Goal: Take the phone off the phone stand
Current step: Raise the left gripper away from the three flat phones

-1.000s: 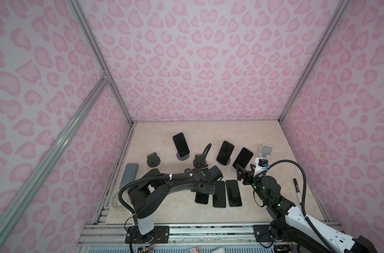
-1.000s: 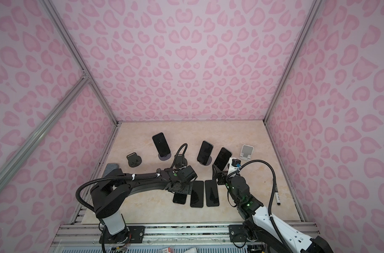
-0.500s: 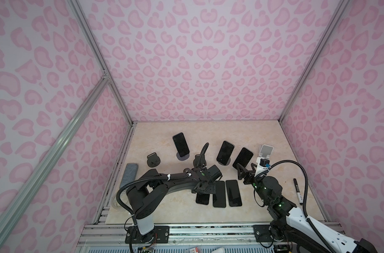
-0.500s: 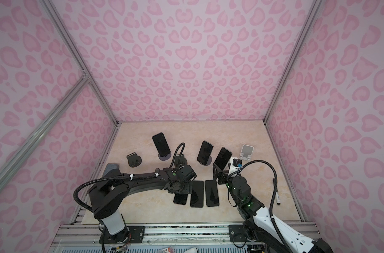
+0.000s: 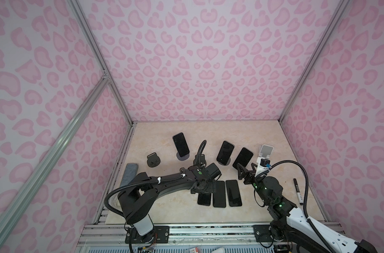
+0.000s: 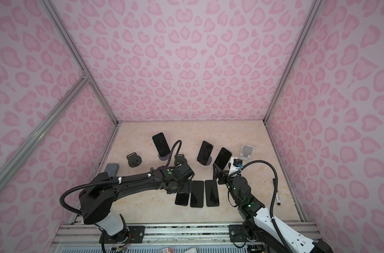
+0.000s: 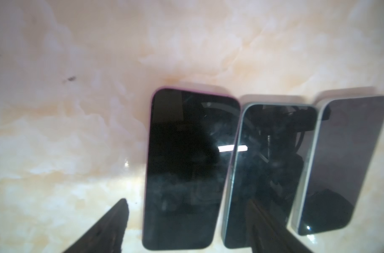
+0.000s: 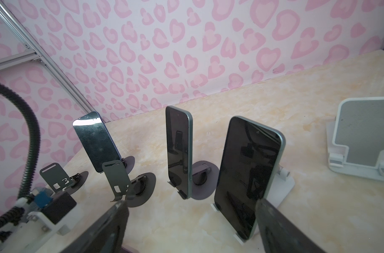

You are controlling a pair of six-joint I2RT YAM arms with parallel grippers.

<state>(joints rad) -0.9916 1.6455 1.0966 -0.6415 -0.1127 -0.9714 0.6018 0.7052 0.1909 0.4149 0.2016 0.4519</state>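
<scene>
Three dark phones stand on phone stands in both top views: the first (image 5: pixel 181 144) on a round base, the second (image 5: pixel 225 152), and the third (image 5: pixel 242 157) on a white stand. In the right wrist view that third phone (image 8: pixel 248 175) leans on its white stand (image 8: pixel 283 186), just ahead of my open right gripper (image 8: pixel 191 202) and partly behind one fingertip. Three more phones lie flat side by side (image 5: pixel 219 193). My left gripper (image 7: pixel 186 203) is open low over the pink-edged flat phone (image 7: pixel 186 164), with a finger (image 7: pixel 112 225) beside it, not touching.
An empty white stand (image 5: pixel 265 151) sits at the back right, and empty black stands (image 8: pixel 116 175) (image 5: pixel 153 160) on the left. A marker (image 5: pixel 297 190) lies by the right wall. A grey pad (image 5: pixel 129 173) lies along the left wall.
The left jaws have spread a little around the pink-edged phone lying on the table. The right arm has hardly moved.
</scene>
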